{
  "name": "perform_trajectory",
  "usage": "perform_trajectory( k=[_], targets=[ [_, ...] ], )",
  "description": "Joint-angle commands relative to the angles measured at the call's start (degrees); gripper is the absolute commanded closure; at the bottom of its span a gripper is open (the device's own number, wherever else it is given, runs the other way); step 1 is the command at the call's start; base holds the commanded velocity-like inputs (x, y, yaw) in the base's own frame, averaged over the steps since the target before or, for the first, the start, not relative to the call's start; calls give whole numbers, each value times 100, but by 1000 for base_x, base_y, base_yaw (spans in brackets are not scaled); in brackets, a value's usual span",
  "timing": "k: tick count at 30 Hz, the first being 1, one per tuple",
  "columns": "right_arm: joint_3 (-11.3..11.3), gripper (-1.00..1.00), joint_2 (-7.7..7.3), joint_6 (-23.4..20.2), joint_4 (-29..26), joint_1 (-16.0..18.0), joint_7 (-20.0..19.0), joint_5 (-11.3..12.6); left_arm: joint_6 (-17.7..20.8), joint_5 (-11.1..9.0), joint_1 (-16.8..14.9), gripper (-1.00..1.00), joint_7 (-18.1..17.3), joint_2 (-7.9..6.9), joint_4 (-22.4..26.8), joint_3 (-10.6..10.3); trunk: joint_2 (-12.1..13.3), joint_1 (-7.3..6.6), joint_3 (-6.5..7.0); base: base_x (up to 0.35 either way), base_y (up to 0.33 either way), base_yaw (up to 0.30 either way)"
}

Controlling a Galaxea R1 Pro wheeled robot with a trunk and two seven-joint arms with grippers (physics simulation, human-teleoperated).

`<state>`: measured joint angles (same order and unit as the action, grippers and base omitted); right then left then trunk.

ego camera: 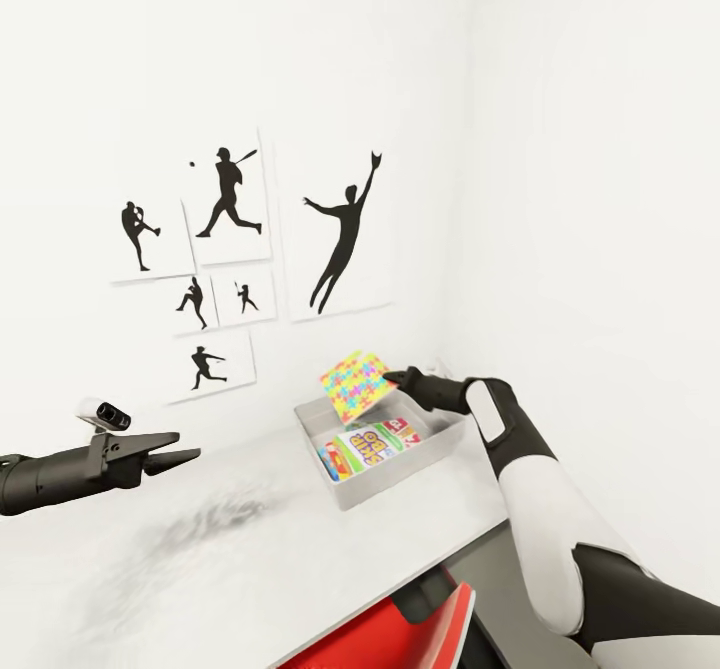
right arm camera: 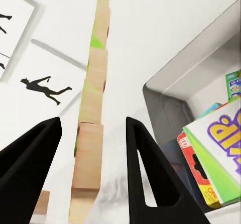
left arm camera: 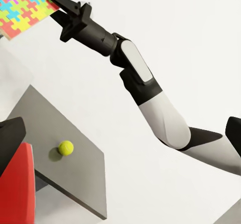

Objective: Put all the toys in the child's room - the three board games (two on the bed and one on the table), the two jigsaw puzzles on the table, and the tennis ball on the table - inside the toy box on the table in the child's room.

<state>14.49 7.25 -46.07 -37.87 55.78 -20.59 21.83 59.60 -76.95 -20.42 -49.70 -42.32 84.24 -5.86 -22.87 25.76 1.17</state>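
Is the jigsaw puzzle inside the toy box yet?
Not yet: the jigsaw puzzle hangs tilted above the toy box, held by the right claw.

- The toy box sits on the table, toward its far right end, near the room's corner.
- Board games lie inside the toy box.
- A jigsaw puzzle hangs tilted above the box's far side, its right edge at the right gripper.
- The left gripper is over the table's left part, well apart from the box.
- The wall pictures hang behind the table.
- The tennis ball rests on a lower cabinet top.
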Motion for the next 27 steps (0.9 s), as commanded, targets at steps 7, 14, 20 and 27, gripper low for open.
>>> perform_trajectory(
  k=[7,14,20,27],
  targets=[
    [53,100,-27,-34,23,-5,-24,-13,17,-9,-5,-100,-22,-5,-6,-11,-5,2,-4,0,0,17],
    [45,100,-37,-36,33,-5,-20,-17,17,-10,-5,-100,-22,-5,-5,-11,-5,2,-4,0,0,1],
    [37,100,-39,-45,32,-13,-21,-25,17,-7,-5,-100,-22,-5,-4,-11,-5,2,-4,0,0,0],
    [39,100,-39,-60,9,-91,-30,-23,17,-6,-5,-100,-22,-5,-5,-11,-5,2,-4,0,0,0]
  ],
)
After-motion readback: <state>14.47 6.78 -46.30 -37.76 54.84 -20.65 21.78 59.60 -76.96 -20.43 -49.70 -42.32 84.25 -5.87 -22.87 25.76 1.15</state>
